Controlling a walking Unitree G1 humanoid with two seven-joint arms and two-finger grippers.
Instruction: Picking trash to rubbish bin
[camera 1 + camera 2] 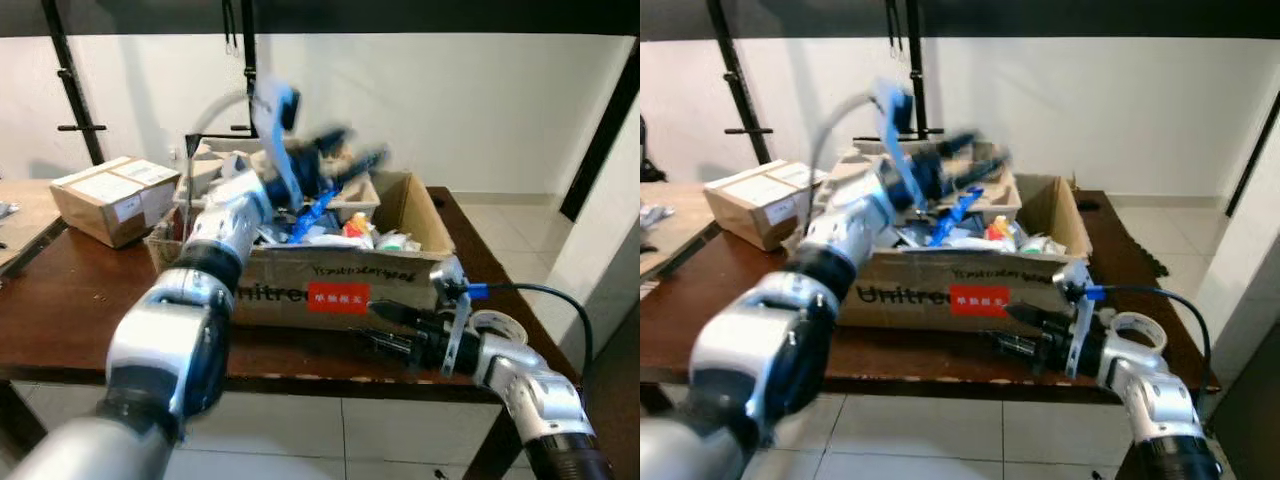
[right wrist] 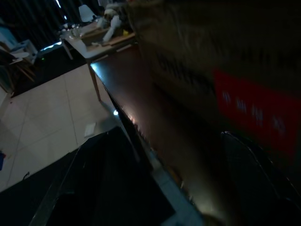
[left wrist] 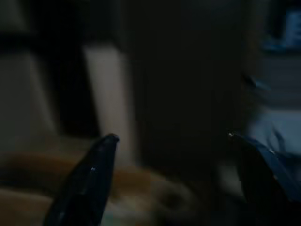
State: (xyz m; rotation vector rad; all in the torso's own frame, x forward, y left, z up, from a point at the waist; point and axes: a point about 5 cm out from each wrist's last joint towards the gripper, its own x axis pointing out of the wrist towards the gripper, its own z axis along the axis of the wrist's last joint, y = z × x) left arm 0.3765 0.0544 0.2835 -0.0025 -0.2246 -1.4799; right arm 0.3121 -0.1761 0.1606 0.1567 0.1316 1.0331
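Crumpled plastic and paper trash (image 1: 340, 232) fills the brown cardboard box (image 1: 330, 275); light, soft stuff (pinch a fold). My left gripper (image 1: 345, 160) hovers over it, fingers apart and empty; my right gripper (image 1: 385, 325) waits by the box front, also spread.

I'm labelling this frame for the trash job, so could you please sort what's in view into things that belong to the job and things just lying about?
Belongs to the job:
- open cardboard box full of trash
- blue scrap among the trash
- left gripper above the box, jaws apart
- right gripper at the box's front, jaws apart

Just lying about:
- taped parcel
- wooden table
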